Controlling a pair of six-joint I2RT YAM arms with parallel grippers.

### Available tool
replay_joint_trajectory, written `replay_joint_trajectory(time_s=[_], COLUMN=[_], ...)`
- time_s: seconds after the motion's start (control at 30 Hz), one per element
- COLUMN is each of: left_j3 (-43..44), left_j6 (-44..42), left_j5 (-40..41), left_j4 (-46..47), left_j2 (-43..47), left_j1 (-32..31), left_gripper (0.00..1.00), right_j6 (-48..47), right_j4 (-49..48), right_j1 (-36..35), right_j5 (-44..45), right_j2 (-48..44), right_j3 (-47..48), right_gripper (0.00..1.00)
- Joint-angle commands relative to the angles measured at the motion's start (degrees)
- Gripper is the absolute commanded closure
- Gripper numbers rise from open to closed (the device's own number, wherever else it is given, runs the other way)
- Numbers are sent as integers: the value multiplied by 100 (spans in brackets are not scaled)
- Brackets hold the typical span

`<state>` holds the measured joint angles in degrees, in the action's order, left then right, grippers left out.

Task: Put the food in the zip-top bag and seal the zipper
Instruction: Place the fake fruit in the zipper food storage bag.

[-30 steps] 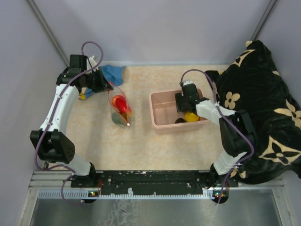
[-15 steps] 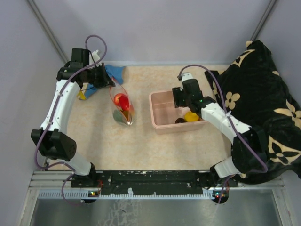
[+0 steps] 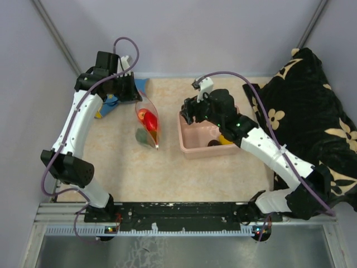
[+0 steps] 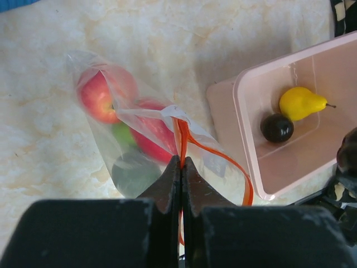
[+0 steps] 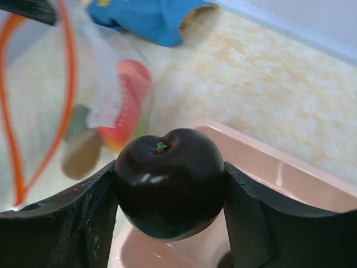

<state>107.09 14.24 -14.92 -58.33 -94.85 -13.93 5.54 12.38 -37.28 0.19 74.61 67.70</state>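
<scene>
Left arm [image 3: 78, 123]: runs from its base up the left side of the desk [image 3: 184, 167], wrist turned toward the pink tub [image 4: 249, 145]. Left tool [image 4: 181, 167]: jaws pressed together, pinching the zipper [image 4: 179, 142] at one end, so the zip-top bag [image 4: 95, 70] hangs from the pinch.

Zip-top bag: left of the tub, close to it but not touching in the top view. The two strands of the red-orange strip stand apart in a loop; mouth unsealed, opening toward the tub. Inside: a red apple [image 4: 100, 95], a second red fruit [image 4: 153, 139], a green fruit [image 4: 120, 134] and a darker green one [image 4: 131, 173].

Right arm [image 3: 268, 151]: stretched from its base diagonally across the tub, wrist at the tub's far left corner. Right tool [image 5: 170, 192]: clamped on a dark glossy fruit [image 5: 167, 162], one finger on each side, stem dimple facing the wrist camera. The fruit sits over the tub's rim on the side nearest the bag, clear of the bag's mouth.

In the tub: a yellow pear [image 4: 298, 103] and a dark round fruit [image 4: 276, 127], just beside each other on the floor.

Blue cloth [image 5: 150, 17]: beyond the bag, on the side away from the tub. Black floral blanket [image 3: 312, 111]: right of the tub.
</scene>
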Motion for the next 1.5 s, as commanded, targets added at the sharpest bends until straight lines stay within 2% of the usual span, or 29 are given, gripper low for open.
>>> replay_joint_trajectory(time_s=[0.0, 0.3, 0.43, 0.63, 0.87, 0.97, 1.1, 1.27, 1.47], left_j3=[399, 544, 520, 458, 358, 310, 237, 134, -90], left_j6=[-95, -191, -227, -221, -209, -232, -222, -94, 127], left_j5=[270, 528, 543, 540, 423, 433, 381, 199, 144], left_j4=[-174, -197, -132, -116, 1, 1, 51, 182, 309], left_j2=[-74, -48, 9, 54, 124, 127, 138, 151, 186], left_j1=[-209, -535, -662, -773, -865, -883, -891, -893, -898], left_gripper=[100, 100, 100, 100, 100, 100, 100, 100, 100], right_j6=[-77, -485, -627, -831, -997, -812, -702, -439, -194], right_j4=[-910, -1718, -2190, -2344, -2271, -2484, -2494, -2489, -2443], right_j1=[-488, -1182, -1205, -1205, -1153, -1082, -1067, -1068, -1073], right_j5=[-505, -1245, -1422, -1504, -728, -673, -744, -922, -864], right_j2=[-106, 516, 815, 1247, 1649, 1581, 1625, 1795, 1953], right_j3=[452, 893, 739, 762, 560, 415, 460, 626, 835], right_gripper=[65, 64, 64, 64, 62, 60, 53, 35, 26])
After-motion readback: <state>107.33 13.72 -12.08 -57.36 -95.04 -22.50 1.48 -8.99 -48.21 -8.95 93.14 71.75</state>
